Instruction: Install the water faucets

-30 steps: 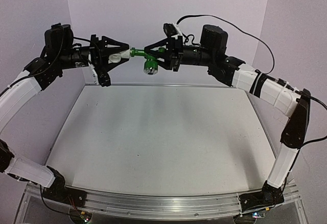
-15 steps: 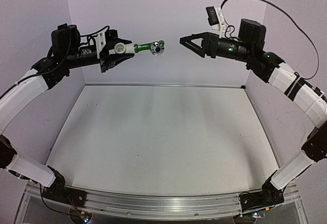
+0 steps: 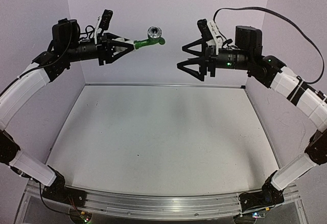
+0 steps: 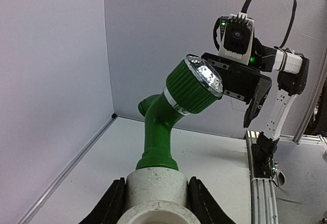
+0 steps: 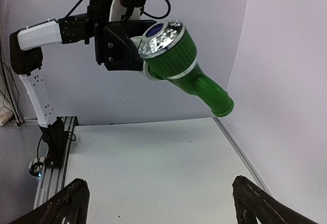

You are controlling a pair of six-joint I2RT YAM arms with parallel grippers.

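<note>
A: Where was the green angled plastic tap [image 3: 148, 42]?
B: Upper centre of the top view, its stem in the white blocky plastic fitting [image 4: 156, 185] pinched by the left gripper [image 3: 126, 46]. Its long axis pointed right at the wide-spread, empty right gripper [image 3: 183, 57], well apart.

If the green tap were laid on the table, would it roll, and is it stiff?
Probably stiff: the green tap juts out unsagging, held only at the white fitting. Its angled stem likely stops rolling. Glossy plastic may slip.

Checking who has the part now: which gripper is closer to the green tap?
Left. The left gripper clamps the white fitting that the tap sticks out of; the right gripper stands open, across a gap from the tap's round end.
</note>
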